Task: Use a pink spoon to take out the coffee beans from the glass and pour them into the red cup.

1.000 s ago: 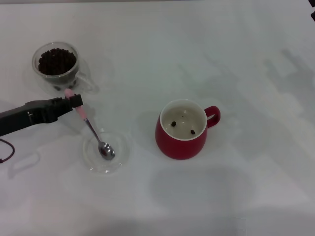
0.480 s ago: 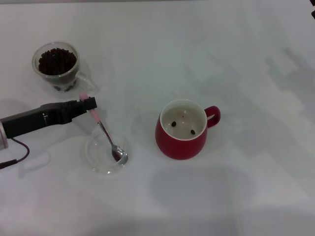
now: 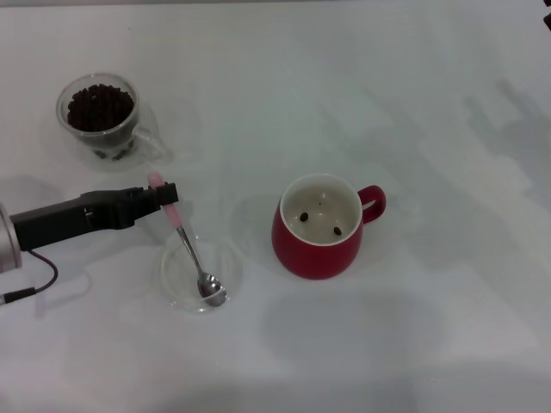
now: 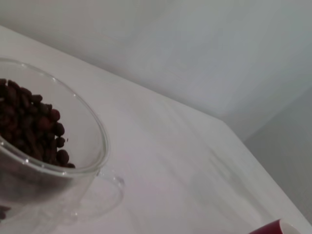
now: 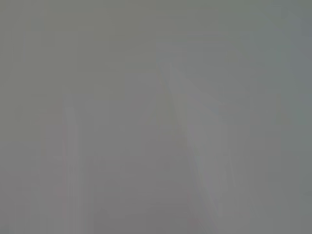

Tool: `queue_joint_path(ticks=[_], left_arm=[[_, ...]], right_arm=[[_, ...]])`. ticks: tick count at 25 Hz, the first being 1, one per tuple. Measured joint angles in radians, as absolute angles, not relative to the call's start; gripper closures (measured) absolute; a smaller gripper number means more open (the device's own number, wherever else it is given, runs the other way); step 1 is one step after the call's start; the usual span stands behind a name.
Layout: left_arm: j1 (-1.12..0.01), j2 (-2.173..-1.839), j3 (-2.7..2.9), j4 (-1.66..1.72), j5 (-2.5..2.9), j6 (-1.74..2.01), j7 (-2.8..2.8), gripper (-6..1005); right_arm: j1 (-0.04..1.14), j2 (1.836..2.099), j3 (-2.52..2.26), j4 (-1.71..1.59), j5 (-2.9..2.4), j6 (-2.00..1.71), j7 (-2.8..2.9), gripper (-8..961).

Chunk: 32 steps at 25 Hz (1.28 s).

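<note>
The left gripper point(image 3: 165, 194) is reaching in level from the left, its fingers pinching the pink spoon point(image 3: 191, 249) by its handle. The spoon is slanting down, its bowl lying in a clear dish point(image 3: 200, 274) left of the red cup point(image 3: 320, 226).

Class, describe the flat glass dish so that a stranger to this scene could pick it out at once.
Start at the red cup in the middle of the table. Toward the robot's left lies the dish, under the pink spoon held by the left claw. Unlike the glass, it is shallow and beanless.
</note>
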State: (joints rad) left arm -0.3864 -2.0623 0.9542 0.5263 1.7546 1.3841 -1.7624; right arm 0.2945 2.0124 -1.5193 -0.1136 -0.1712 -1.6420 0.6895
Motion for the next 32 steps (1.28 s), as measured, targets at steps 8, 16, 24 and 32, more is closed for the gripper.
queue_joint_path(ticks=[8,16,24,32], left_arm=[[-0.384,-2.063,0.954,0.526,1.771,1.384,-1.763,846],[-0.375,-2.052,0.946,0.530,1.770,1.382,-1.736,616],[-0.364,-2.031,0.872,0.569,1.760,1.385,-1.614,394],[-0.339,-2.038,0.865,0.685,1.664,1.440,-1.349,276]], right_arm=[[0.292,2.012,-1.511,-0.108,-0.171,-1.641,0.689,245],[0.290,2.012,-1.514,-0.106,-0.173,-1.641,0.689,245],[0.290,2.012,-1.517,-0.107,-0.176,-1.644,0.689,245],[0.291,2.012,-1.519,-0.113,-0.180,-1.685,0.636,245]])
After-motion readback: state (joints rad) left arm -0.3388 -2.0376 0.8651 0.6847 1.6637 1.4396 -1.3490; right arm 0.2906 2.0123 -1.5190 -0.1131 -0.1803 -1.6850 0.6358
